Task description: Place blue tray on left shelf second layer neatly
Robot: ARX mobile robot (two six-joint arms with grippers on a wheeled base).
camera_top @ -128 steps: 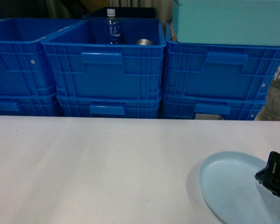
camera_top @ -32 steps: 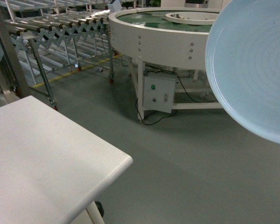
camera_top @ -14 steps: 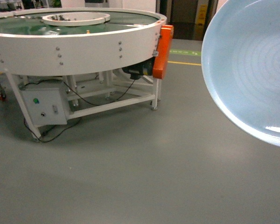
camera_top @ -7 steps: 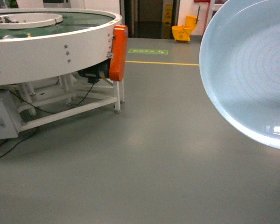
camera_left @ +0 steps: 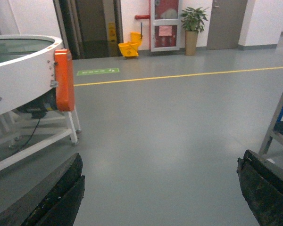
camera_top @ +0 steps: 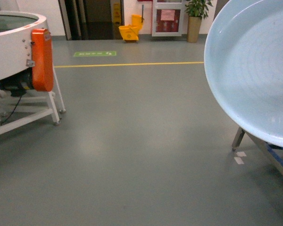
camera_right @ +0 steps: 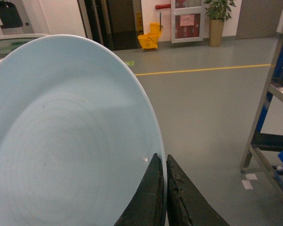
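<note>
In the head view, the pale sky-blue shallow oval plastic tray [camera_top: 254, 70] is filling the right side of the picture, held up in the air and tilted so its glossy inner face is turning toward the camera. Neither arm is showing here. Under the tray's lower edge, a shiny steel leg and slanting rail of a metal rack [camera_top: 259, 148] are standing on the grey painted floor [camera_top: 132, 155]. At the left edge, a large white round conveyor table [camera_top: 9, 42] with an orange guard [camera_top: 41, 60] is sitting on white legs. Far back, a yellow mop bucket [camera_top: 131, 28] and a potted green plant [camera_top: 195, 19] are standing by the wall.

In the left wrist view, the left gripper [camera_left: 160, 193] is pointing level over the floor, its two dark fingers [camera_left: 61, 197] standing wide apart with nothing between them. The steel rack's upright [camera_left: 278, 117] is showing at the right edge.

In the right wrist view, the right gripper [camera_right: 165, 197] is reaching forward with its dark fingers [camera_right: 148, 200] pressed onto the tray's [camera_right: 61, 141] raised rim, pinching it from both faces. The tray is standing nearly on edge to the left of the fingers. The rack's steel frame [camera_right: 269, 113] is rising at the right, well apart from the tray.
</note>
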